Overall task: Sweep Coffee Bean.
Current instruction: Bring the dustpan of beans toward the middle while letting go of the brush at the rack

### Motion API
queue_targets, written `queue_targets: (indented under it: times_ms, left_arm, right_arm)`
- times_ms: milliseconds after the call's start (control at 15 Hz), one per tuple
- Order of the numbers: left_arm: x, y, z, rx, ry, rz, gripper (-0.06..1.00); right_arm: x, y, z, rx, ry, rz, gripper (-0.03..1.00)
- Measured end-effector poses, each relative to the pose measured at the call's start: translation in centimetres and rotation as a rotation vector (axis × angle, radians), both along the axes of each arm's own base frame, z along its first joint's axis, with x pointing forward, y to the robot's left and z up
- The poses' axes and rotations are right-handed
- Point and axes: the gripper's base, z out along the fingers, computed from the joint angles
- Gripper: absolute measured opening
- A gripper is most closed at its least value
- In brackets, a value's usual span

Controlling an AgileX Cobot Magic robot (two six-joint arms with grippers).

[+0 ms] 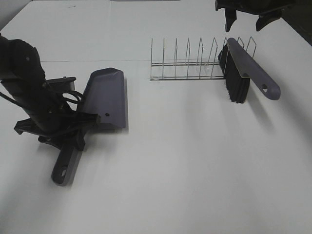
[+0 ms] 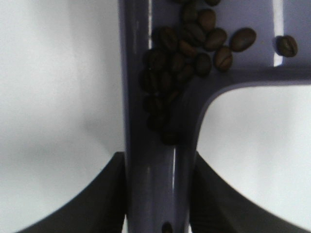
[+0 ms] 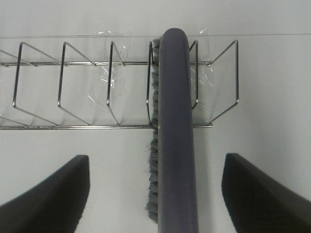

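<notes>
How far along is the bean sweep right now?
Done: the coffee beans lie in the dustpan, and none show on the table. The brush sits in the rack, with the right gripper open above it. In hand: the left gripper grips the dustpan handle. Left: probably releasing the dustpan.

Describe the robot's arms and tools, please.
All matte black. The left arm is a thick rounded column with cables looping beside it. The left tool and right tool each end in two broad, curved fingers. No markings visible.
</notes>
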Motion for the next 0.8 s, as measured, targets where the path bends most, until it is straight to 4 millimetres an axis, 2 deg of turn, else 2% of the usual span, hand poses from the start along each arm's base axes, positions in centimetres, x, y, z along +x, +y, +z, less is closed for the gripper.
queue_targets:
  times_ms: [267, 467, 533, 667, 800]
  left_arm:
    - [-0.2, -0.3, -0.9, 0.002, 0.040, 0.001, 0.32]
    - [-0.1, -0.4, -0.9, -0.001, 0.048, 0.001, 0.32]
    - [0.1, -0.5, -0.8, -0.003, 0.053, -0.001, 0.37]
    - [0.9, -0.8, -0.2, -0.011, 0.041, -0.013, 0.61]
    - [1.9, -1.3, 1.2, -0.018, 0.032, -0.047, 0.70]
  right_arm:
    - [-0.1, 0.2, -0.1, 0.020, 0.016, -0.002, 0.64]
    - [-0.3, 0.1, -0.2, 0.017, 0.037, -0.005, 0.64]
    - [-0.4, 0.1, -0.2, 0.016, 0.050, -0.007, 0.64]
    - [-0.5, 0.1, -0.3, 0.014, 0.061, -0.009, 0.64]
    - [-0.6, 0.1, -0.3, 0.012, 0.077, -0.011, 0.64]
